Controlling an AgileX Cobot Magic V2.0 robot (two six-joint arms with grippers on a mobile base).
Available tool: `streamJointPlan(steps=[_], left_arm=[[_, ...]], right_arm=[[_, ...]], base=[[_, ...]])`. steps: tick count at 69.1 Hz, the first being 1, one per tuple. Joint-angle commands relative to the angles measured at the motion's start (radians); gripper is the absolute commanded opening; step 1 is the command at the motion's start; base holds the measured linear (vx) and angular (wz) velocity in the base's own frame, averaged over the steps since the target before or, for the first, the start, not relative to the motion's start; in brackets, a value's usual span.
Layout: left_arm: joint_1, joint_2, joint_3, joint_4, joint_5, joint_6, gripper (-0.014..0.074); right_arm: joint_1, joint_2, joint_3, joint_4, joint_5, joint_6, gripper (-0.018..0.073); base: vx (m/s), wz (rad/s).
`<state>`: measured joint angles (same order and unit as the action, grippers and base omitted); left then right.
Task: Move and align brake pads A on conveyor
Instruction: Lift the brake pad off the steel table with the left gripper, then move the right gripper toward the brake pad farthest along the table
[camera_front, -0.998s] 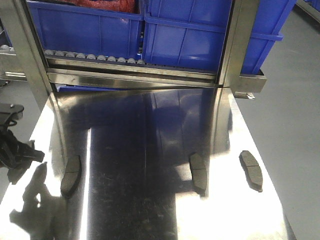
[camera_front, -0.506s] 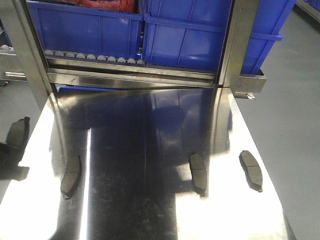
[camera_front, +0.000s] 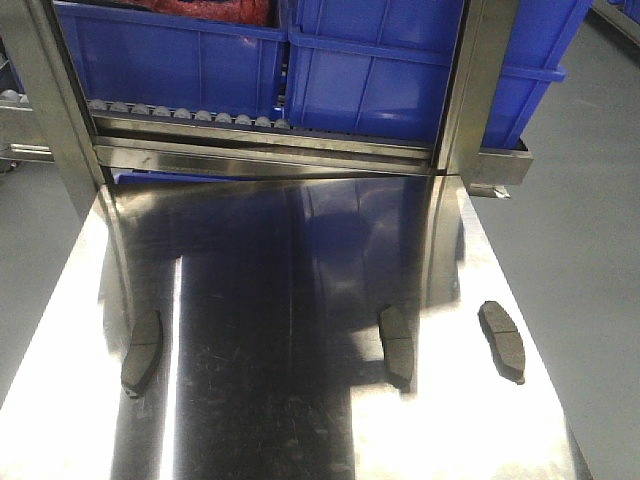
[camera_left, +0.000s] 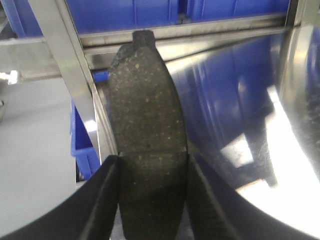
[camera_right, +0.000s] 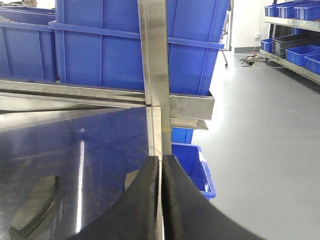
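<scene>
Shiny steel desk (camera_front: 300, 420) beneath a roller rack (camera_front: 190, 112) loaded with blue bins (camera_front: 180, 55). Lying flat on the desk, well apart in a rough row: left brake pad (camera_front: 141, 350), middle brake pad (camera_front: 396, 346), right brake pad (camera_front: 502, 341). Left claw (camera_left: 152, 167) clamped on a fourth brake pad (camera_left: 147, 100), pointing lengthwise toward the rack. Right claw (camera_right: 160, 172) pinched closed, empty.

The held brake pad (camera_left: 147, 115) is dark grey-brown with tiny pale specks all over and one thin dark line across it. Both the left gripper (camera_left: 152, 159) and the right gripper (camera_right: 160, 161) are black. The brake pads (camera_front: 396, 346) on the table (camera_front: 270, 420) are dark grey. The table is shiny silver with blue patches. The bins (camera_front: 380, 70) are bright blue, one with something red (camera_front: 215, 8) in it. The floor (camera_front: 570, 200) is plain grey.
</scene>
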<state>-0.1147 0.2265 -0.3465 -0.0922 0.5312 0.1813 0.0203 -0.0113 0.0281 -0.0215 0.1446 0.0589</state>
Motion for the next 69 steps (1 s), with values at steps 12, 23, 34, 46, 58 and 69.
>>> streamJointPlan(steps=[12,23,34,46,58,69], left_arm=[[-0.005,-0.092,0.005,-0.018,-0.116,-0.008,0.0094],[-0.005,-0.092,0.005,-0.018,-0.116,-0.008,0.0094],[-0.005,-0.092,0.005,-0.018,-0.116,-0.008,0.0094],[-0.005,-0.092,0.005,-0.018,-0.116,-0.008,0.0094],[-0.005,-0.092,0.005,-0.018,-0.116,-0.008,0.0094],[-0.005,-0.092,0.005,-0.018,-0.116,-0.008,0.0094]], right_arm=[[0.002,-0.015,0.004,-0.002,-0.075,-0.004,-0.0009],[0.002,-0.015,0.004,-0.002,-0.075,-0.004,-0.0009],[0.002,-0.015,0.004,-0.002,-0.075,-0.004,-0.0009],[0.002,-0.015,0.004,-0.002,-0.075,-0.004,-0.0009],[0.002,-0.015,0.004,-0.002,-0.075,-0.004,-0.0009],[0.002,-0.015,0.004,-0.002,-0.075,-0.004,-0.0009]], base=[[0.00,0.00],[0.00,0.00],[0.00,0.00],[0.00,0.00],[0.00,0.00],[0.00,0.00]])
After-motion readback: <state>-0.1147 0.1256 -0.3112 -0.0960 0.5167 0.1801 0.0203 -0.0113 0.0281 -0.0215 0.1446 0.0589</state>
